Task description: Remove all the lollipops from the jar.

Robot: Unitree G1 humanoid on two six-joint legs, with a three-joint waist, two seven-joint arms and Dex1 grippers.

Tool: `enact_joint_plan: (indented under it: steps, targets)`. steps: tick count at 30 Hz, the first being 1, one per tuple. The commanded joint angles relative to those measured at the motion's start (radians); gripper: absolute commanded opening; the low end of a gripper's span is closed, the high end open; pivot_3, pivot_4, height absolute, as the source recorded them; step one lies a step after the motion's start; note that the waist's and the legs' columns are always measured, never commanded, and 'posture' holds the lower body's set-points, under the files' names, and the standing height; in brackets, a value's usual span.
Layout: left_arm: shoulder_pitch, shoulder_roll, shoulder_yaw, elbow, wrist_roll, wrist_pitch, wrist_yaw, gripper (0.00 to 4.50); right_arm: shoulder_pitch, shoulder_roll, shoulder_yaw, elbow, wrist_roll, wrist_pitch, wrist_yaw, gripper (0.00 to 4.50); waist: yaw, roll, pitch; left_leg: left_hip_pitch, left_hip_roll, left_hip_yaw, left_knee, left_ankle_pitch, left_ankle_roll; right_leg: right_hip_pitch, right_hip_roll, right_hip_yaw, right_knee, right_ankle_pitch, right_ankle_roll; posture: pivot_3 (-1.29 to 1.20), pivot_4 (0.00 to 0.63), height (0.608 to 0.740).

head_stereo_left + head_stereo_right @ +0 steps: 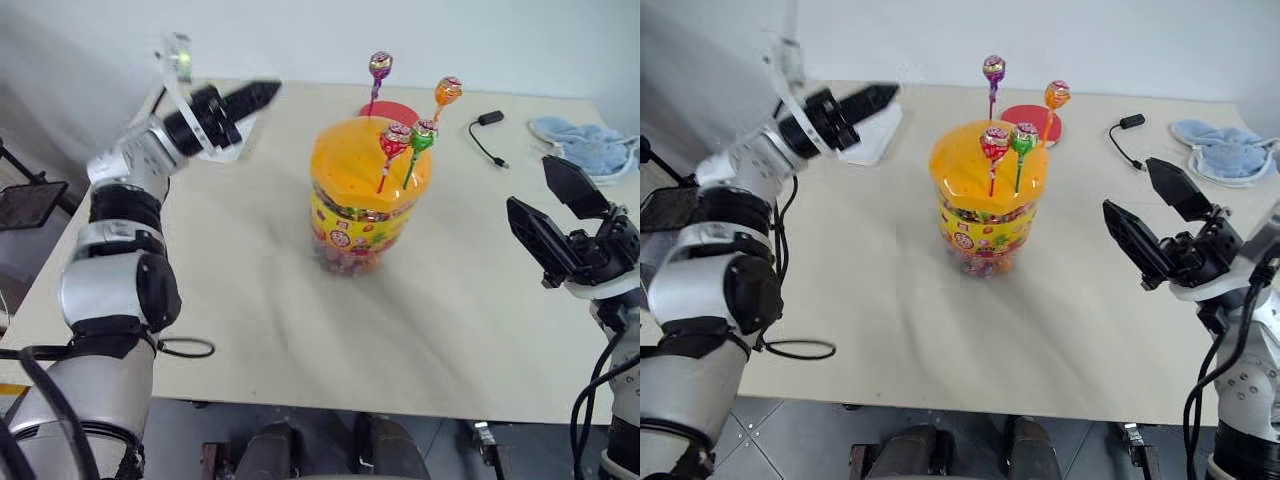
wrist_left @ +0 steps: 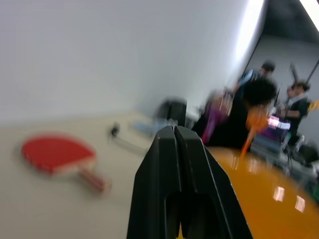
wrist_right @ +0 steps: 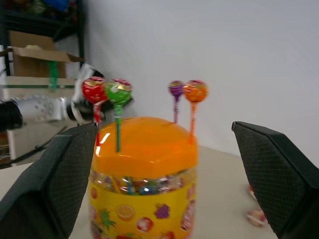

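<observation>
Four lollipops stand in the jar lid – we'd pinch their light, thin sticks (slippery wrappers); left gripper at ten o'clock is closed, empty; right gripper spread apart.

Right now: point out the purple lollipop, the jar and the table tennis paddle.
purple lollipop (image 1: pixel 380 65), left eye view, on its wrapped head.
jar (image 1: pixel 365 225), left eye view, on its label band.
table tennis paddle (image 2: pixel 52 153), left wrist view, on its red face.
</observation>
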Motion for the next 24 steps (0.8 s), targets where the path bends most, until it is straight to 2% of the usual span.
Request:
enact_joint_plan:
  steps: [1,5,16,21,24]
  targets:
    - [-0.031,-0.039,-0.024,-0.055,0.023,-0.066,0.013,1.24,-0.013,-0.021,-0.022,0.005,0.005,-0.001,0.011,4.5,0.003,0.0,0.0,0.0,-0.001,0.0,0.0,0.0,0.001,0.0,0.0,0.0,-0.001,0.0,0.001,0.0,0.15,0.74]
    - [-0.081,-0.094,-0.018,-0.008,0.013,-0.067,-0.008,2.42,0.006,-0.038,-0.044,-0.011,0.017,0.011,0.017,4.5,-0.001,0.0,0.0,0.0,-0.001,0.001,0.0,0.0,0.001,0.0,-0.001,0.0,-0.001,0.001,0.001,0.0,0.15,0.74]
    - [-0.204,-0.177,-0.028,0.134,0.058,-0.09,0.008,2.42,0.032,-0.053,-0.083,-0.035,0.023,0.011,0.001,4.5,-0.01,0.0,0.0,0.001,0.0,0.003,-0.002,0.0,0.001,0.0,0.0,0.001,-0.001,0.001,0.001,0.0,0.15,0.74]
    - [-0.236,-0.227,-0.019,0.185,0.088,-0.115,0.095,2.42,0.052,-0.043,-0.09,-0.065,0.025,0.004,-0.02,4.5,-0.003,0.0,0.0,0.001,-0.001,0.002,-0.001,0.0,0.001,0.0,-0.001,0.0,-0.001,0.001,0.001,0.0,0.15,0.74]
    - [-0.248,-0.242,-0.001,0.198,0.086,-0.119,0.11,1.85,0.068,-0.041,-0.104,-0.089,0.031,0.002,-0.036,4.5,0.001,0.0,0.0,0.0,-0.001,0.002,-0.001,0.0,0.002,0.0,-0.001,0.001,-0.002,0.001,0.002,0.0,0.15,0.74]
